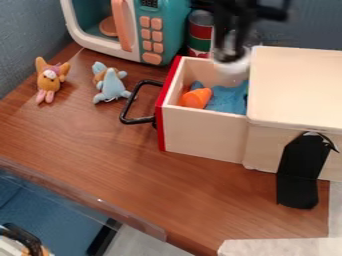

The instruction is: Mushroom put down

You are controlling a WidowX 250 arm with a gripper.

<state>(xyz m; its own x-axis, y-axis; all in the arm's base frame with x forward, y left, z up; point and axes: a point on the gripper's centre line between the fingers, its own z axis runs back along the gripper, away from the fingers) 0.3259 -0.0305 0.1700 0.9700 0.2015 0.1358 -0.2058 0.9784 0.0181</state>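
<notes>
The black gripper [230, 54] hangs down at the top, right of centre, over the back of the open wooden drawer [204, 129]. It is shut on a whitish, blurred thing that looks like the mushroom [234, 69], its wide rounded part downward. The mushroom is in front of the drawer's back part from this angle; whether it touches anything there I cannot tell. Inside the drawer lie an orange piece [196, 98] and blue cloth-like material [228, 97].
A wooden box top [297, 85] adjoins the drawer on the right, with a black flap [300, 172] on its front. The drawer's black handle [138, 120] sticks out left. Two small plush toys [50, 80], a toy microwave [167, 30] and a can [200, 31] stand behind and left.
</notes>
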